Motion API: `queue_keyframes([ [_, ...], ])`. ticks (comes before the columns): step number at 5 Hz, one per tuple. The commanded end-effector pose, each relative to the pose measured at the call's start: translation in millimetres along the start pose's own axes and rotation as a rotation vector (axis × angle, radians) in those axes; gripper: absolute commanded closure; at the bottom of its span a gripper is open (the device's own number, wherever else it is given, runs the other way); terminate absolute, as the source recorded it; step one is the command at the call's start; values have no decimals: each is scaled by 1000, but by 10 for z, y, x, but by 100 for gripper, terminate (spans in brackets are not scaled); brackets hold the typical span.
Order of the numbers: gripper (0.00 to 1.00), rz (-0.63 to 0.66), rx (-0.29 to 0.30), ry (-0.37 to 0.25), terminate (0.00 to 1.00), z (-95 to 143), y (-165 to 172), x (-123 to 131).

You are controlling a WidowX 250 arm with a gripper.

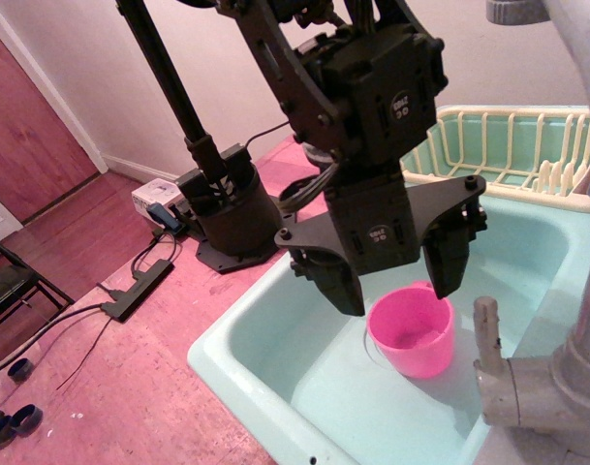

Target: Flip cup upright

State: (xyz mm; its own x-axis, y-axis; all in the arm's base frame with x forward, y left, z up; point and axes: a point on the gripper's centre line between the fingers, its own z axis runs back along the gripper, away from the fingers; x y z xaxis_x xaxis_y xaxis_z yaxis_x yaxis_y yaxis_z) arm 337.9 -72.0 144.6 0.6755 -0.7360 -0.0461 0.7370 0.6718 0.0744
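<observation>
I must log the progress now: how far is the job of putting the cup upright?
Done: the pink cup stands upright in the light green sink, its open mouth facing up. In hand: nothing; the black gripper hangs open above the cup and grips nothing. Left: seemingly only moving the arm away.

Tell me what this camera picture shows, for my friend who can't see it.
A pink cup stands upright, mouth up, in a pale green sink. The robot's black claw hangs open just above it, not holding it. A dish rack sits behind the sink.
</observation>
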Motion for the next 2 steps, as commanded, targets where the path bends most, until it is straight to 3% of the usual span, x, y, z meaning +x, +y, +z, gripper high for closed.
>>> queue_keyframes([
  [1,0,11,33,-51,0,194,45,-29],
  [2,0,11,33,-51,100,194,45,-29],
])
